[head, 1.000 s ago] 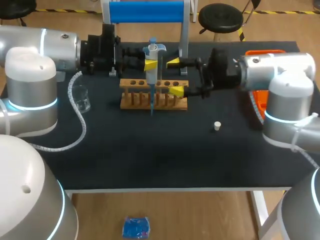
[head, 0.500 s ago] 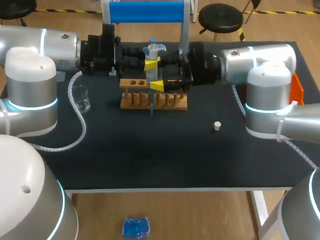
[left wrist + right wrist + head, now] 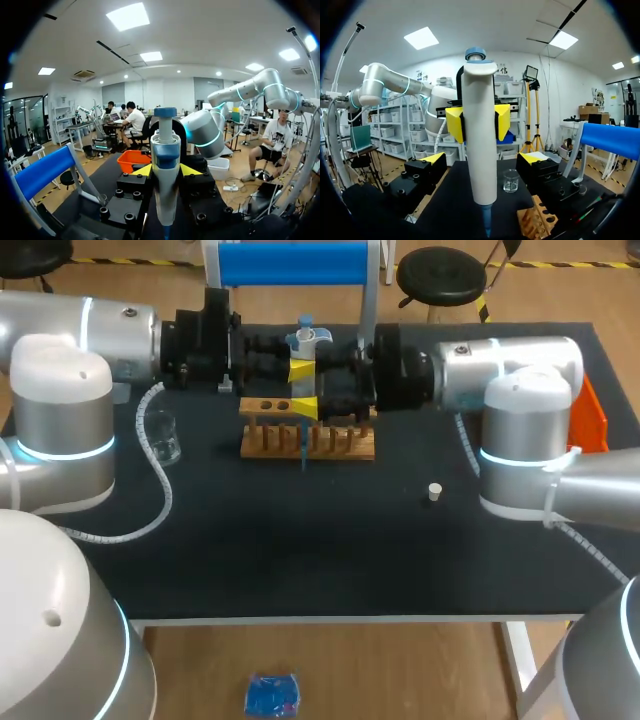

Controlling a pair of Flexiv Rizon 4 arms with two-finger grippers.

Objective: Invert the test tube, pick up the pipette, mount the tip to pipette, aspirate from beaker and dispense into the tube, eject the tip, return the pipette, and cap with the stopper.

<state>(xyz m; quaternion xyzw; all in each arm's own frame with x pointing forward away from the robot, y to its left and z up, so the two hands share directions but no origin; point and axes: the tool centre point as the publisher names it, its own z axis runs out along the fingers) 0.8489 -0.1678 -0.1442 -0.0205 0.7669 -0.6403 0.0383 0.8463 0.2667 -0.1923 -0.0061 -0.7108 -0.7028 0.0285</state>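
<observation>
Across the black table [image 3: 320, 560], the left arm [image 3: 90, 330] and right arm [image 3: 510, 365] come in from opposite sides and meet at the back middle, in front of a stand [image 3: 293, 262] with a blue bar. An orange bin [image 3: 592, 425] sits at the table's right edge, mostly hidden behind the right arm, so its contents cannot be told.

Below the two grippers stands a wooden rack [image 3: 340, 443]. Two dark open holes show at its left end; the others lie under the right gripper.

The pipette [image 3: 307, 338] hangs upright above the rack, with a blue tip [image 3: 485, 223] on its lower end. The left gripper [image 3: 165, 170] clamps its white body, one yellow tip pressed against each side. The right gripper [image 3: 483, 158] faces it with fingers spread wide, one on each side of the pipette and clear of it.

A clear beaker [image 3: 166, 443] stands well to the left of the rack; whether it holds liquid cannot be told. A small white stopper [image 3: 434, 491] sits alone to the right of the rack, nearer the front.
</observation>
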